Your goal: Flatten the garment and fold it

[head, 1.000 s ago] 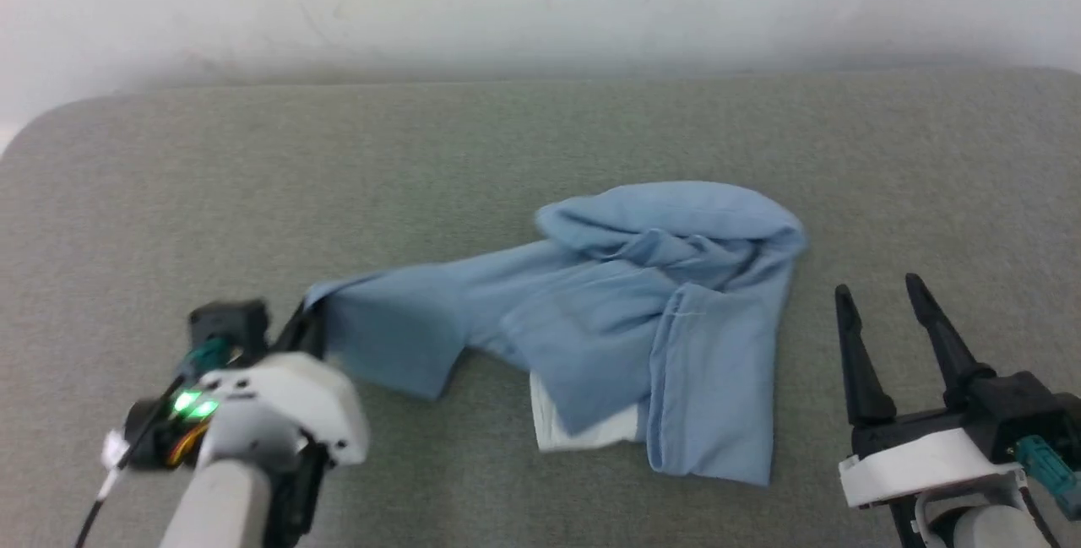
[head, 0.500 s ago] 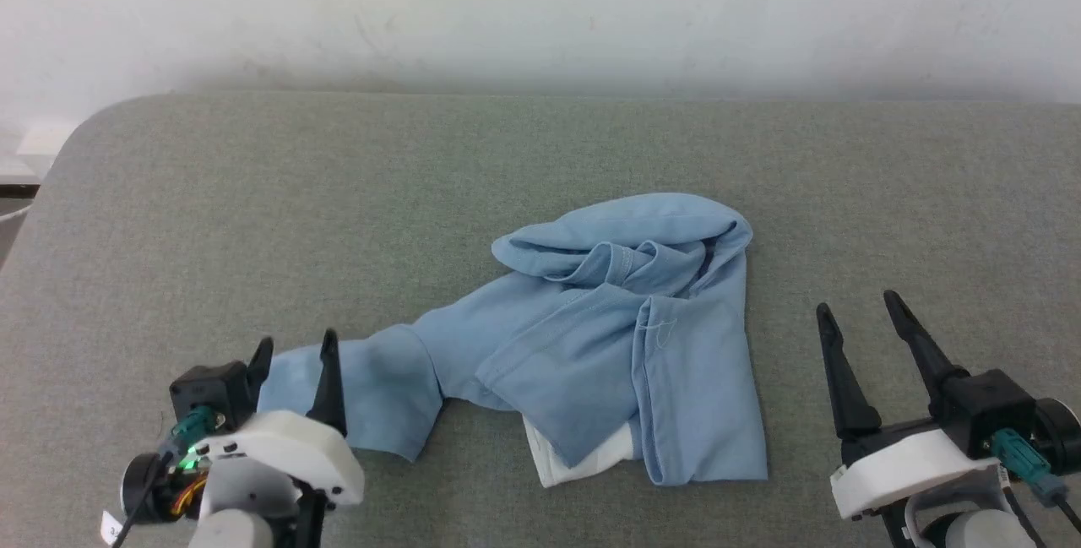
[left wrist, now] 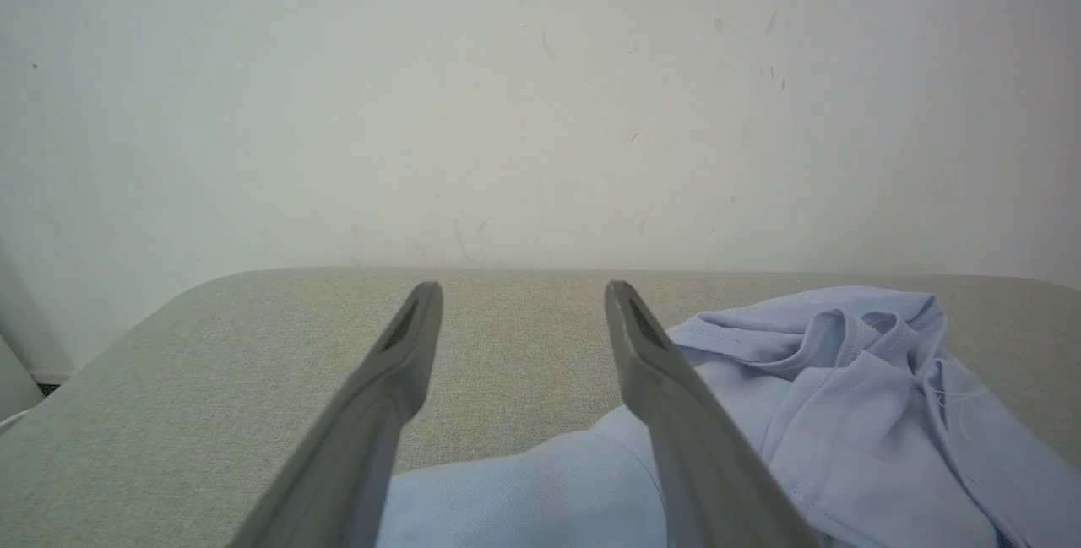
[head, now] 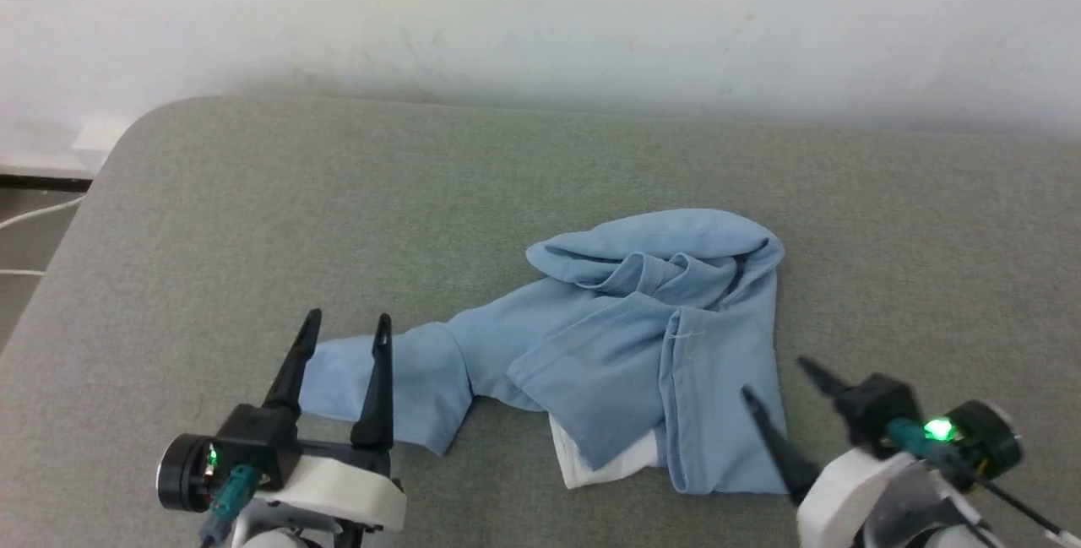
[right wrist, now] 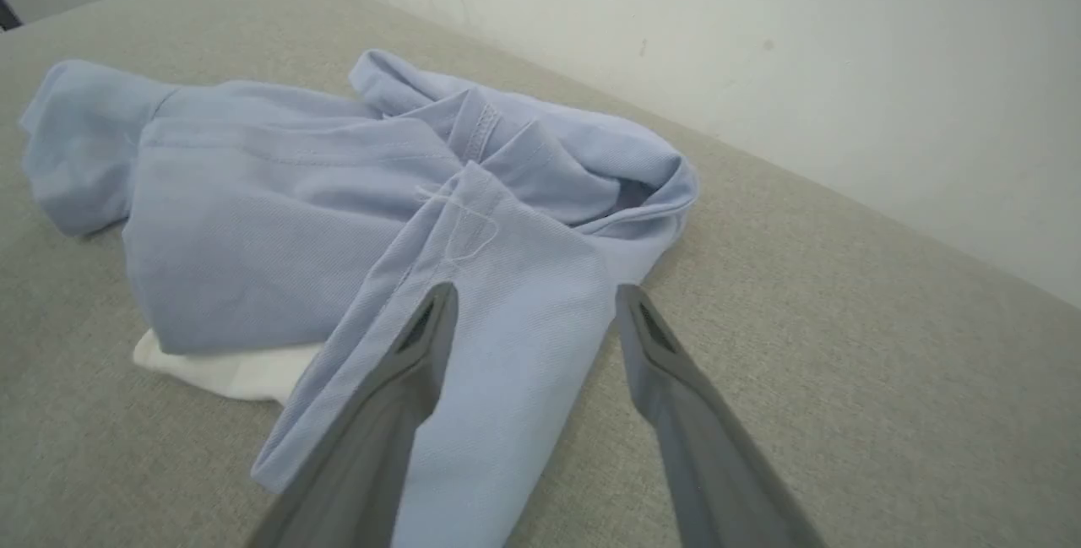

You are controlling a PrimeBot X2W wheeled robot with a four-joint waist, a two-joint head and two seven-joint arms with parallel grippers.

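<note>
Looks like flatten step: garment (head: 642,337) crumpled between the pincers, an end under each one's tips; left pincer (head: 349,320) and right pincer (head: 774,377) wide open, empty; next needs pinching both ends, pulling apart.

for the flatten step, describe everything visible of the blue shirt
The garment is a light blue, soft shirt, crumpled and bunched, lying on the grey surface. One sleeve trails toward the open left gripper; white fabric peeks from under its near edge. The open right gripper is at its near right corner.
</note>
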